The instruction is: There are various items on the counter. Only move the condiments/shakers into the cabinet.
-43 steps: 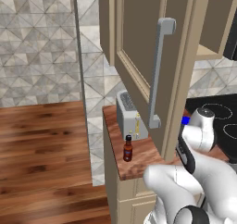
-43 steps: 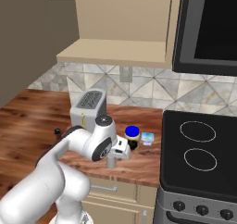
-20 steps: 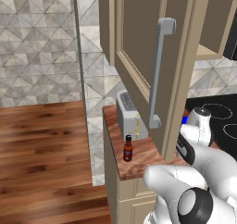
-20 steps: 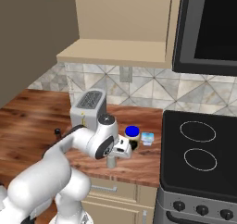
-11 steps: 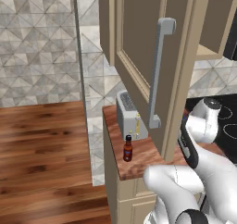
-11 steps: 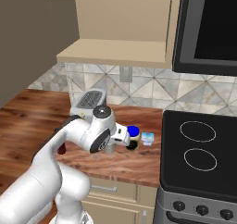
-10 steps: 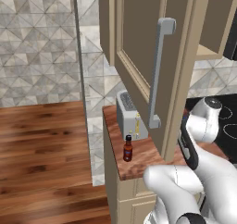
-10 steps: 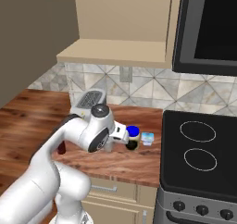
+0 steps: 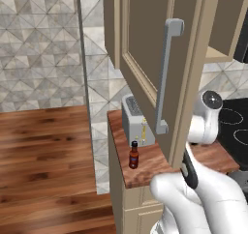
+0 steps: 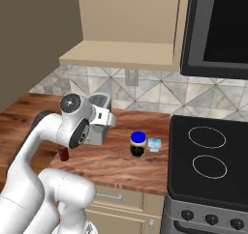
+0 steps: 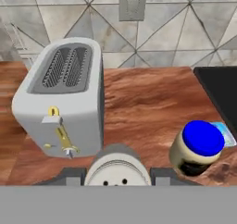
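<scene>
My gripper (image 11: 115, 177) is shut on the pale grey shaker (image 11: 115, 165); its round top with small holes sits between the two fingers. The hand hangs above the counter (image 10: 121, 163) in front of the silver toaster (image 11: 65, 102), with the arm's wrist (image 10: 77, 118) raised beside it. The dark red bottle (image 9: 133, 155) stands at the counter's left end, partly hidden behind the arm (image 10: 63, 153). The blue-lidded jar (image 10: 138, 143) stands to the right of the hand. The cabinet's door (image 9: 150, 54) is swung open, and its shelf (image 10: 116, 59) is bare.
A small pale blue item (image 10: 154, 144) lies right beside the jar. A black stove (image 10: 208, 155) borders the counter on the right, under a dark microwave (image 10: 218, 30). The open door's bar handle (image 9: 164, 78) hangs over the toaster and bottle.
The hand has risen from low beside the jar and swung left toward the toaster, carrying the shaker. Jar, bottle and toaster stay put.
</scene>
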Available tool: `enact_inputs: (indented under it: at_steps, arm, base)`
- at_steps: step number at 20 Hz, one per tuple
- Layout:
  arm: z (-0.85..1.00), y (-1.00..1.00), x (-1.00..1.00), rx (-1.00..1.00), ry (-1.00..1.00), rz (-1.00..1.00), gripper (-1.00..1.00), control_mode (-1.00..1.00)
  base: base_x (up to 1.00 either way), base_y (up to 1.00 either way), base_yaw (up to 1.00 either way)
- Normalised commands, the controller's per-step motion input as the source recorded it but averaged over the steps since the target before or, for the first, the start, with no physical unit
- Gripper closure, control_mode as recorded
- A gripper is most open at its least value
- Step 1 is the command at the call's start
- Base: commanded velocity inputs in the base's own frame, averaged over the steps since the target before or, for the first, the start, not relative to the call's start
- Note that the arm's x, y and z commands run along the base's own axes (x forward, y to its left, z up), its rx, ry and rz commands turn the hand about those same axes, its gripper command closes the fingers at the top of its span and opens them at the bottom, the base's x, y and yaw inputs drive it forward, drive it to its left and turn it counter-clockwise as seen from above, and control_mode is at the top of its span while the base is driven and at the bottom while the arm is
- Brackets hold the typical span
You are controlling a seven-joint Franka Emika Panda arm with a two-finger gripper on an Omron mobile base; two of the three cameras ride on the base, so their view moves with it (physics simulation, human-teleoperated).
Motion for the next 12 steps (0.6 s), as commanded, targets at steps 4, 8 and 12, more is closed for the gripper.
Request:
enact_inputs:
  at_steps: [4,8,12]
  arm:
    - [1.0,0.43,0.52,-0.03,-0.15,-0.07,1.0,-1.0]
    - [1.0,0.18,0.77,0.0,-0.02,-0.03,1.0,-1.0]
    - [1.0,0.0,0.82,0.04,0.16,0.0,1.0,-1.0]
  base:
    - [0.0,0.0,0.0]
    - [0.0,0.0,0.0]
    - [0.0,0.0,0.0]
